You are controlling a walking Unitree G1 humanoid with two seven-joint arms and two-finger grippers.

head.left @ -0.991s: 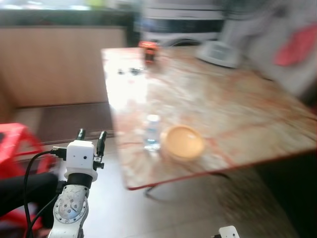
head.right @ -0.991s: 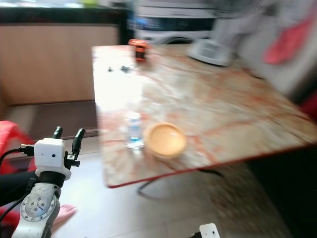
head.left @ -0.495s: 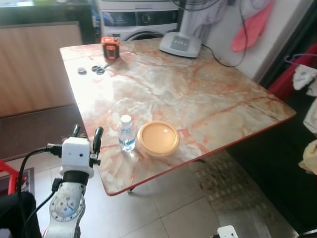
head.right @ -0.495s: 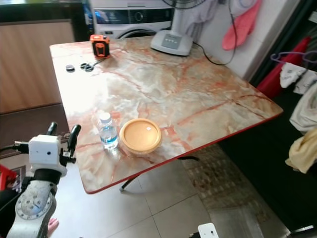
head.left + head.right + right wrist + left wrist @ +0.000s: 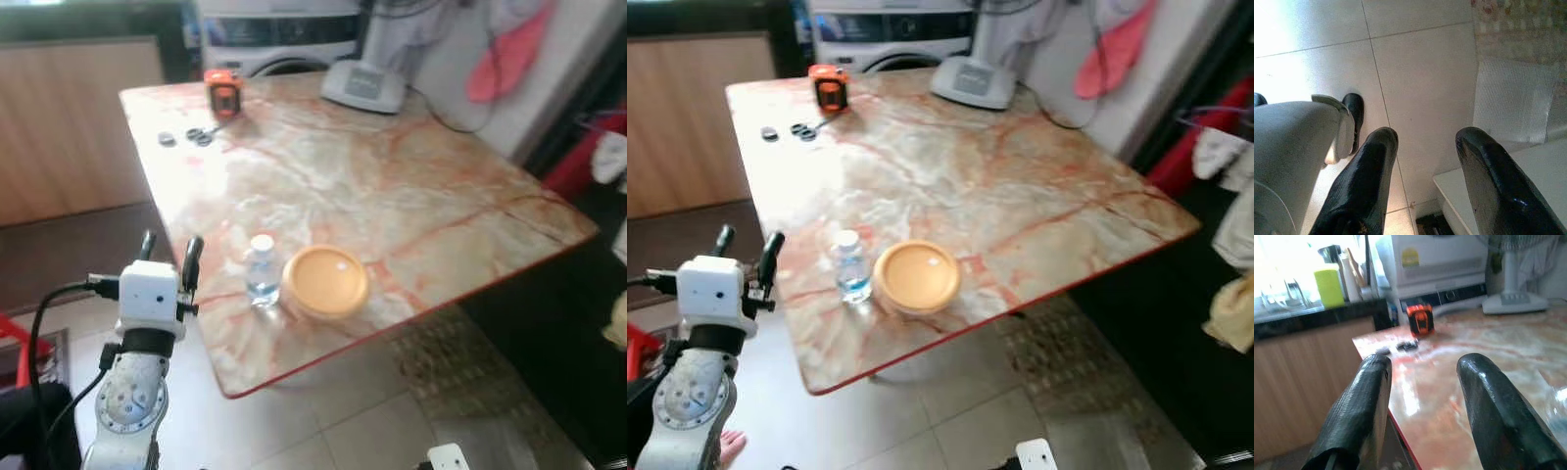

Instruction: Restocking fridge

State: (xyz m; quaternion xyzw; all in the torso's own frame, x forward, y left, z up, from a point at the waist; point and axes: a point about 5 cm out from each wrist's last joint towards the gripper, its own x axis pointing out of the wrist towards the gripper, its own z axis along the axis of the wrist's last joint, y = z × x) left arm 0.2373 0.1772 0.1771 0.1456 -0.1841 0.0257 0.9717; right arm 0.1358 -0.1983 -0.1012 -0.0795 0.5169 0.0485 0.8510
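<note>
Just left claw (image 5: 168,250) beside water bottle (image 5: 262,271)

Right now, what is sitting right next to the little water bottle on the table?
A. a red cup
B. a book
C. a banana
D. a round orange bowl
D: the water bottle stands near the front edge of the table, and the round orange bowl sits close beside it on the robot's right.

The small dark items (image 5: 183,137) on the far part of the table (image 5: 411,196) are too small to be identified. The orange device (image 5: 1420,318) is only slightly blurred. The water bottle (image 5: 1558,406) is wholly in view from the head.
</note>
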